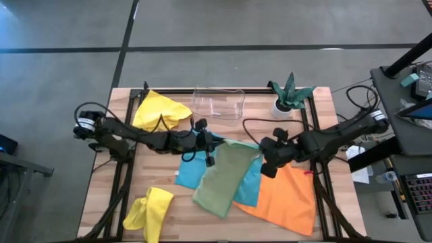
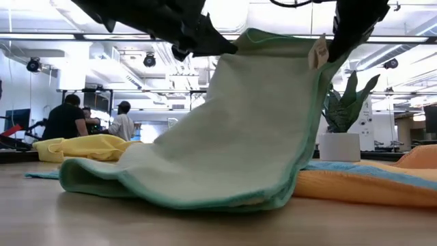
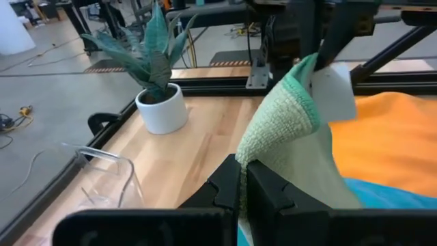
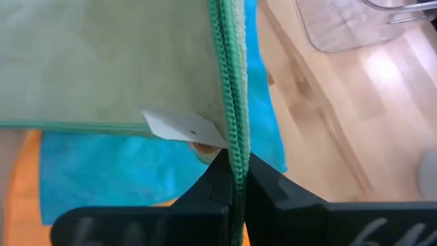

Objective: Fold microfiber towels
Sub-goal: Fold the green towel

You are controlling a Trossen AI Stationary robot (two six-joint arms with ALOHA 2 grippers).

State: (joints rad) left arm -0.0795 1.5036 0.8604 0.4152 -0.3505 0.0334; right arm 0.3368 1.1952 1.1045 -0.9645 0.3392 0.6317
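My left claw (image 3: 242, 184) and right claw (image 4: 235, 181) each pinch a far corner of the sage green towel (image 1: 223, 179), lifted above the turquoise towel (image 1: 190, 174) mid-surface. Recommendation: carry both corners forward level, edge taut, and lay them squarely onto the near edge.

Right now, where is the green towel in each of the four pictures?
High view: green towel, centre, over the blue towel.
Low view: fills the middle, hanging from above.
Left wrist view: centre.
Right wrist view: top left.
Shared landmark: plant, seen in all but the right wrist view.
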